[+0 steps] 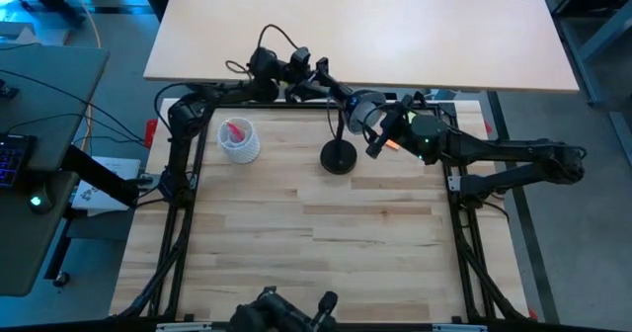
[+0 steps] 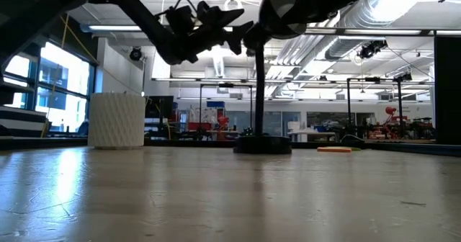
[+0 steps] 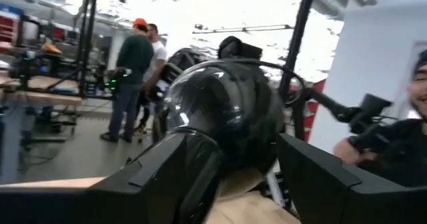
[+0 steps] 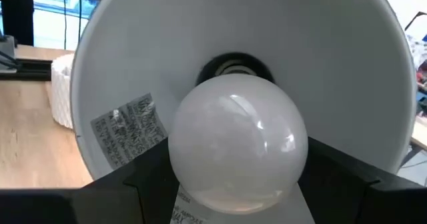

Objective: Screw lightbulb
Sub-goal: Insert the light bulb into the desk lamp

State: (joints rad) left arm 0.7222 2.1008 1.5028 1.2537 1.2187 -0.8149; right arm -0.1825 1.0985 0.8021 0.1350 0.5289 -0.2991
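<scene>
Gleaming white frosted lightbulb (image 4: 233, 144), round, clamped in right claw (image 4: 233, 184), left claw (image 3: 247, 177) apart.

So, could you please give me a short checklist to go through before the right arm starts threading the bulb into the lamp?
1. Small white frosted lightbulb held between the right gripper fingers: ok.
2. Bulb lined up with the dark socket inside the white lamp shade interior: ok, roughly centred in the right wrist view.
3. Bulb's screw base entered in the socket: cannot tell, hidden behind the bulb.
4. Left gripper bracing the glossy black lamp head: cannot tell; its fingers flank the head, contact unclear.
5. Round black lamp base flat on the wooden table: ok.
6. White ribbed cup away from the lamp: ok.
</scene>
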